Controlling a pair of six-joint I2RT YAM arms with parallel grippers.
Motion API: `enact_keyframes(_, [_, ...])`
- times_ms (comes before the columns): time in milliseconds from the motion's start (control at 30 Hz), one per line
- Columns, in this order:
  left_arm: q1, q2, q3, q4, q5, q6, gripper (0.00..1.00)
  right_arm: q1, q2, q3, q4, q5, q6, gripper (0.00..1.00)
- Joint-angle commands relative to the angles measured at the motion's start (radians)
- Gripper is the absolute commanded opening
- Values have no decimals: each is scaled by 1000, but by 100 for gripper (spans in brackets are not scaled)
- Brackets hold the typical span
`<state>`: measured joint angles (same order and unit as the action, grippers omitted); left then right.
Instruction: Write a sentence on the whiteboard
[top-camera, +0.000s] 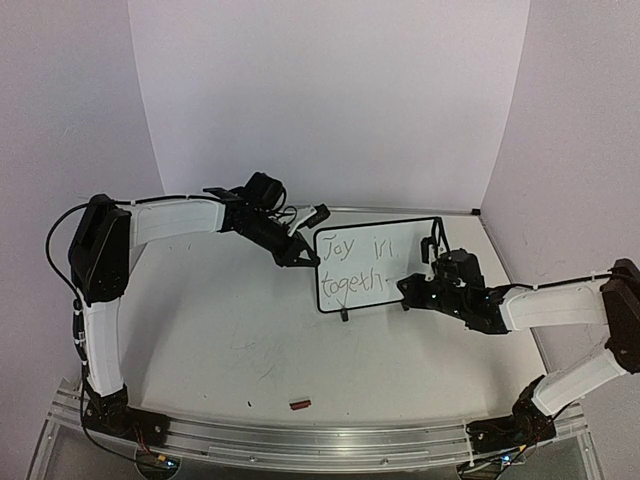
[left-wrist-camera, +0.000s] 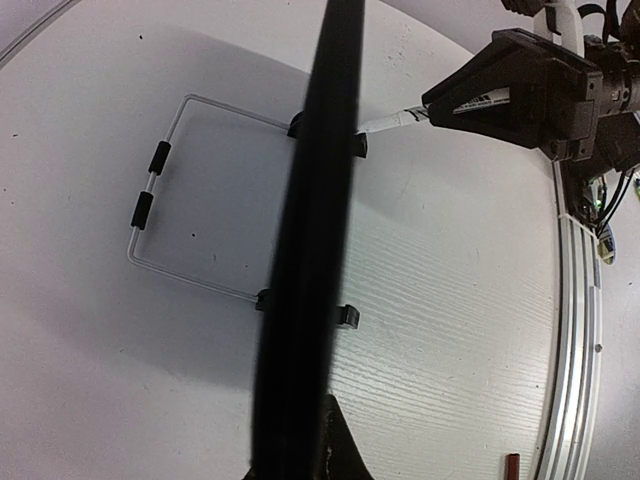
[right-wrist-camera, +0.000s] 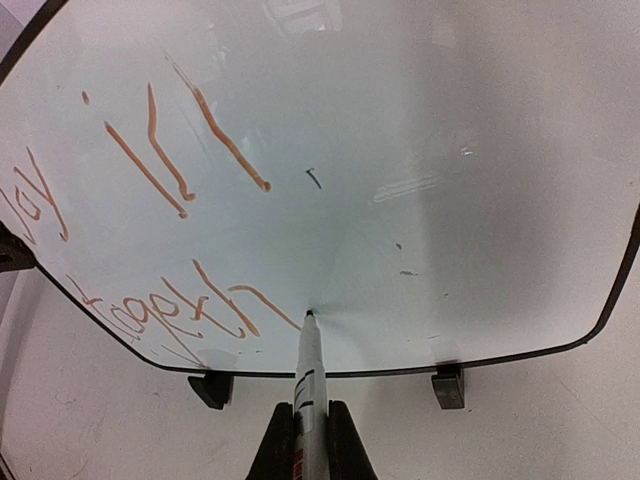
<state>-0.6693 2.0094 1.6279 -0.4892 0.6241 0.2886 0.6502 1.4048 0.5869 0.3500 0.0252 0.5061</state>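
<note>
The whiteboard (top-camera: 405, 262) stands on the table on its two black feet (right-wrist-camera: 447, 385). On it the sentence (top-camera: 350, 283) runs in two lines, "Joy in" above "togeth". My left gripper (top-camera: 305, 256) is shut on the board's left edge, which crosses the left wrist view as a dark band (left-wrist-camera: 312, 250). My right gripper (right-wrist-camera: 308, 445) is shut on a white marker (right-wrist-camera: 310, 385). The marker's tip touches the whiteboard (right-wrist-camera: 450, 150) just right of the last stroke of the lower line (right-wrist-camera: 200, 300). From the left wrist, the right gripper (left-wrist-camera: 470, 100) and the marker (left-wrist-camera: 395, 120) show beyond the board.
A small red cap (top-camera: 300, 404) lies near the table's front edge, also seen as the cap (left-wrist-camera: 512, 466) by the rail. A wire stand (left-wrist-camera: 150, 195) sits behind the board. An aluminium rail (top-camera: 330, 440) runs along the near edge.
</note>
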Motion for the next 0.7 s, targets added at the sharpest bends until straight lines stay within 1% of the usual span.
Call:
enact_keyframes(0, [-1, -43, -13, -31, -50, 22, 0, -3, 4, 23, 39, 60, 21, 0])
enact_keyframes(333, [-1, -43, -12, -31, -50, 22, 0, -3, -42, -2, 39, 126, 45, 0])
enact_keyframes(500, [-1, -43, -11, -31, -48, 22, 0, -2, -66, 2, 44, 110, 33, 0])
enact_keyframes(667, [-1, -43, -10, -31, -47, 22, 0, -3, -56, 18, 47, 59, 13, 0])
